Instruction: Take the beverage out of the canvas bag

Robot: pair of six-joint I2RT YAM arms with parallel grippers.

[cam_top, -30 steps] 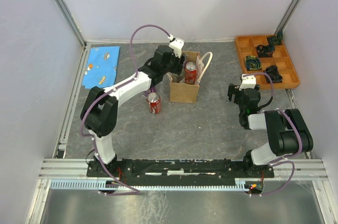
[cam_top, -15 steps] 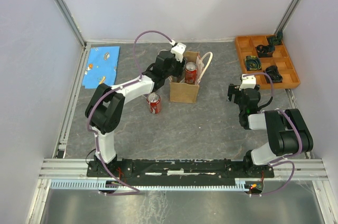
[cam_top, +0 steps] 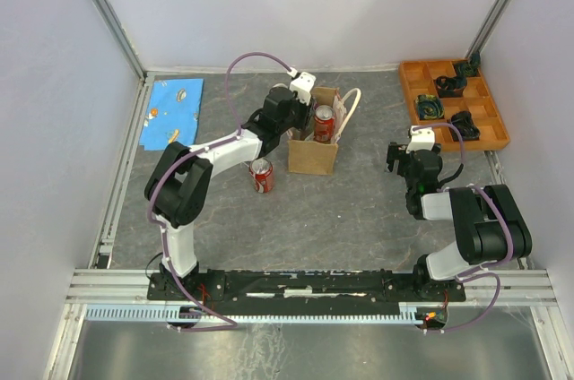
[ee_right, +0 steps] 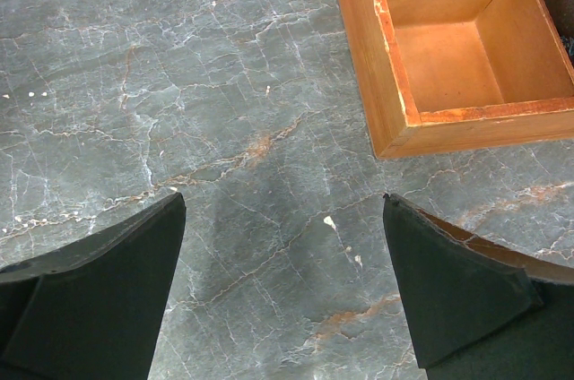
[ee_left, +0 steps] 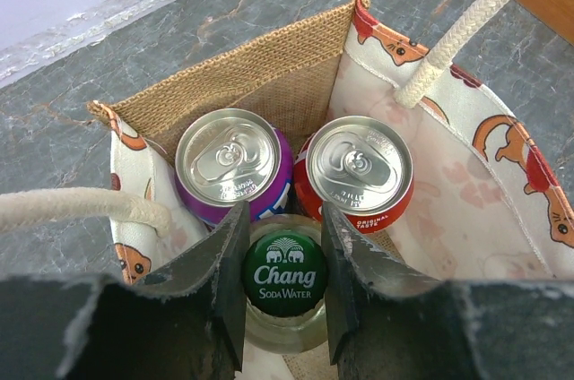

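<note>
Bottle (ee_left: pixel 284 274) with the green cap stands in the bag (ee_left: pixel 260 75), toward the worktop's far edge. Our left gripper (ee_left: pixel 282 246) is clamped on its neck, touching it on both sides, just beside a purple can (ee_left: pixel 231 160) and a red can (ee_left: pixel 357 169). We judge the grasp made and the lift left to do. Another can (cam_top: pixel 261 176) sits outside, just beside the bag. Our right gripper (ee_right: pixel 282 290) hangs spread over bare worktop near the tray (ee_right: pixel 386 84).
</note>
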